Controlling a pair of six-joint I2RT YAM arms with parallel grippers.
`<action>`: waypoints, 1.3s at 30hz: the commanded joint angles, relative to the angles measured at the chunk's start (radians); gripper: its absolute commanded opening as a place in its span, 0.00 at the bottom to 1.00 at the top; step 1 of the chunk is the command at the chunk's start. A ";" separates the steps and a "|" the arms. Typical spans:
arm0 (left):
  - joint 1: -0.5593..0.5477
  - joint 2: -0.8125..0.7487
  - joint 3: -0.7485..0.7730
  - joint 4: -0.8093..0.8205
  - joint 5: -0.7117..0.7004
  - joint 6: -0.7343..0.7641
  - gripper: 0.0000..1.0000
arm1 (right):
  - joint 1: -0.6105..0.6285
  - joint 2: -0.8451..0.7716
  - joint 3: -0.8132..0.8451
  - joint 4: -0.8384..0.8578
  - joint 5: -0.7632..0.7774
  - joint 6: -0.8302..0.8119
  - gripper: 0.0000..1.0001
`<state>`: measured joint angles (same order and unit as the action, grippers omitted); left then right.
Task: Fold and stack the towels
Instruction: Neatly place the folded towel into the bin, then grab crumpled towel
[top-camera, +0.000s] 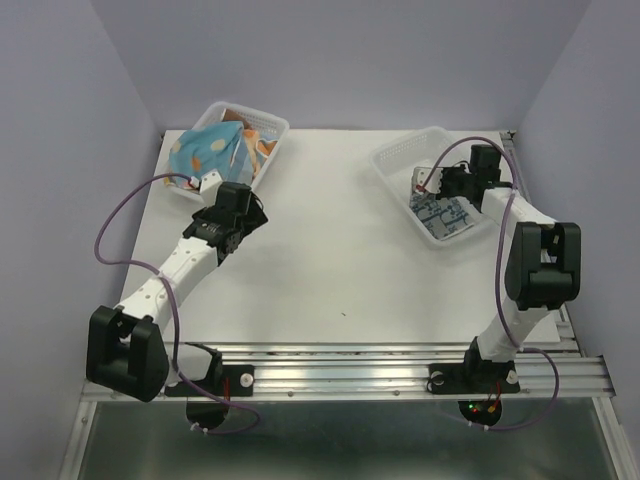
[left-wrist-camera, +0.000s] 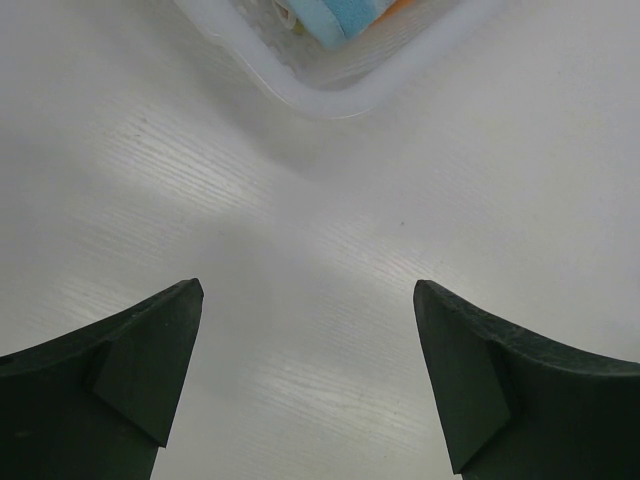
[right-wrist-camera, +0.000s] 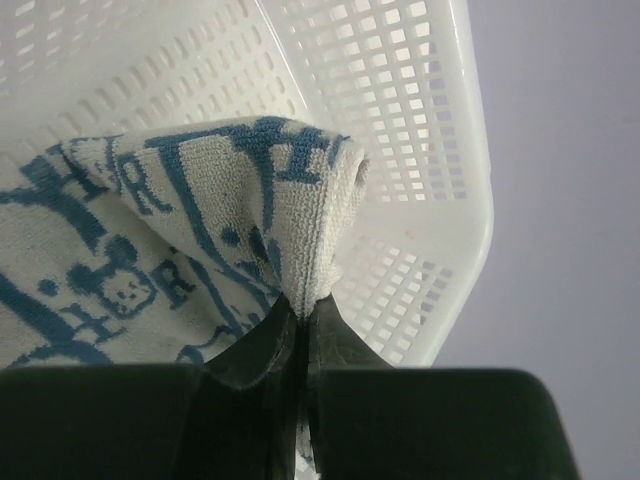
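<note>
Right gripper (right-wrist-camera: 300, 325): dark fingers pressed together, pinching a fold of the white towel with blue print (right-wrist-camera: 150, 230). Looped terry pile shows clearly, and the pinched edge stands up in a rounded peak. The rest of that towel lies flat in the right basket (right-wrist-camera: 400, 120), which is white plastic with square-mesh walls and a smooth rounded rim, at the far right of the table.

Left gripper (left-wrist-camera: 308, 290): two dark wedge-shaped fingers spread wide with nothing between them, hanging over the bare table (left-wrist-camera: 300, 220). The tabletop is white with a faint wood grain. Just beyond the fingers is a rounded corner of the left basket (left-wrist-camera: 330, 95), the same mesh plastic, at far left and well apart from the right one. A crumpled light blue towel with orange dots (top-camera: 205, 150) is heaped in it, bulging above the rim.
</note>
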<state>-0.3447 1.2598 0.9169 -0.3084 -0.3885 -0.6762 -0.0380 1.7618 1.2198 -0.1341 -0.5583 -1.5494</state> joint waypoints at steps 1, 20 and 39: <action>0.010 0.001 0.048 0.025 -0.024 0.020 0.99 | 0.009 0.028 0.006 0.105 -0.023 0.041 0.01; 0.076 0.027 0.191 0.031 -0.038 0.064 0.99 | 0.026 -0.153 0.047 0.333 -0.037 0.676 1.00; 0.378 0.708 0.930 0.097 0.244 0.711 0.99 | 0.205 -0.386 -0.172 0.341 0.552 1.937 1.00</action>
<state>0.0055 1.8931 1.7107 -0.2115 -0.1989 -0.1898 0.1490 1.4410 1.1389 0.2489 -0.1818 0.2420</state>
